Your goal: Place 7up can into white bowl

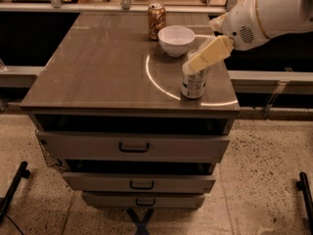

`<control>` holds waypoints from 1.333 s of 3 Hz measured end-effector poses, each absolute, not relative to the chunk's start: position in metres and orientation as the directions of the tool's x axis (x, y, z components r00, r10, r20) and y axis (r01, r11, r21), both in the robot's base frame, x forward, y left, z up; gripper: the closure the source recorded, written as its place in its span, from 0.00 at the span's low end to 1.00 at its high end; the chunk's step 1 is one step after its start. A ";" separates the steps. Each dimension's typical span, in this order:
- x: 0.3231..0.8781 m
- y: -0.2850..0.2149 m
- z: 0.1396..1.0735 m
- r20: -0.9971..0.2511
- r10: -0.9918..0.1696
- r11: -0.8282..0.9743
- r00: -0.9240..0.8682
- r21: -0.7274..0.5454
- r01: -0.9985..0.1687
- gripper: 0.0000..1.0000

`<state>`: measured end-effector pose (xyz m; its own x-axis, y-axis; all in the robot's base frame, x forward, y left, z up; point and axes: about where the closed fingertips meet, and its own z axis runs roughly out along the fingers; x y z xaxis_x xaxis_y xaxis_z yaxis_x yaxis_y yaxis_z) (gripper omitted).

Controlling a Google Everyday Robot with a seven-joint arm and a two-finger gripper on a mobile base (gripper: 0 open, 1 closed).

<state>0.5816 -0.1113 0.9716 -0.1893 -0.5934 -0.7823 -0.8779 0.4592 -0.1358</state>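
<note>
The 7up can (194, 84), silvery with greenish markings, stands upright near the right front of the cabinet top (98, 67). The white bowl (176, 39) sits behind it, a little to the left, and is empty. My gripper (190, 67) reaches down from the upper right on the white arm (264, 16). Its cream tip lies over the can's top and hides the rim. The can is still resting on the surface.
An orange-brown can (156, 20) stands just behind and left of the bowl. The cabinet has three drawers (134, 147) below. The right edge of the top is close to the 7up can. A shelf rail (122, 6) runs behind the cabinet.
</note>
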 end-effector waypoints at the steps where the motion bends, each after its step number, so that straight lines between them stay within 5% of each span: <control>1: 0.588 -0.106 0.954 -0.791 -0.581 0.462 -0.194 -0.124 -0.878 0.00; 2: 0.592 -0.106 0.947 -0.791 -0.584 0.463 -0.181 -0.142 -0.875 0.00; 4: 0.596 -0.110 0.936 -0.784 -0.601 0.458 -0.156 -0.177 -0.871 0.48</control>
